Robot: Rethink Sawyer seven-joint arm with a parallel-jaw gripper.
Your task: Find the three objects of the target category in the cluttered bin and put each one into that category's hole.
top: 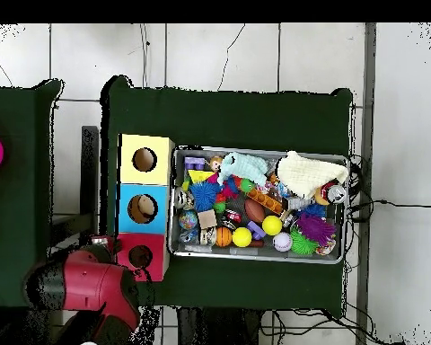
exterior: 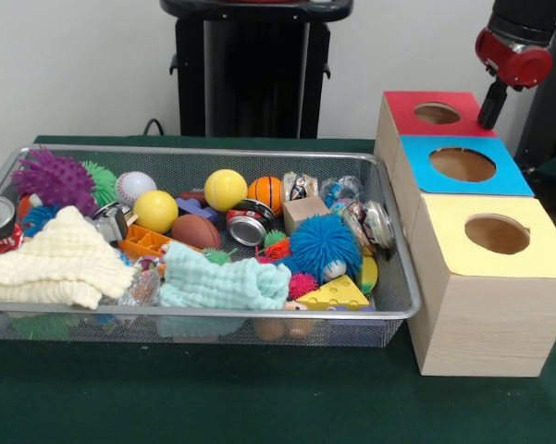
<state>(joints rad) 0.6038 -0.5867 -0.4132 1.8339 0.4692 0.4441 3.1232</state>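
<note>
The wire mesh bin (exterior: 213,151) sits on the green table, full of clutter; it also shows in the overhead view (top: 259,260). Inside are two yellow balls (exterior: 226,189), a small basketball (exterior: 267,192), a baseball (exterior: 134,186), a brown football (exterior: 196,231), spiky balls in purple (exterior: 54,178) and blue (exterior: 325,245), a crushed can (exterior: 250,222) and two cloths (exterior: 60,259). Three wooden boxes with holes stand beside the bin: red (exterior: 409,104), blue (exterior: 513,176) and yellow (exterior: 537,254). The red and black arm (exterior: 513,51) hangs beside the red box, away from the bin. The gripper is closed and empty.
A yellow cheese wedge (exterior: 335,294), a wooden block (exterior: 303,212) and an orange brick (exterior: 146,242) also lie in the bin. From overhead, the arm (top: 98,287) is next to the red box (top: 125,244). The black pedestal (exterior: 250,65) stands behind the table.
</note>
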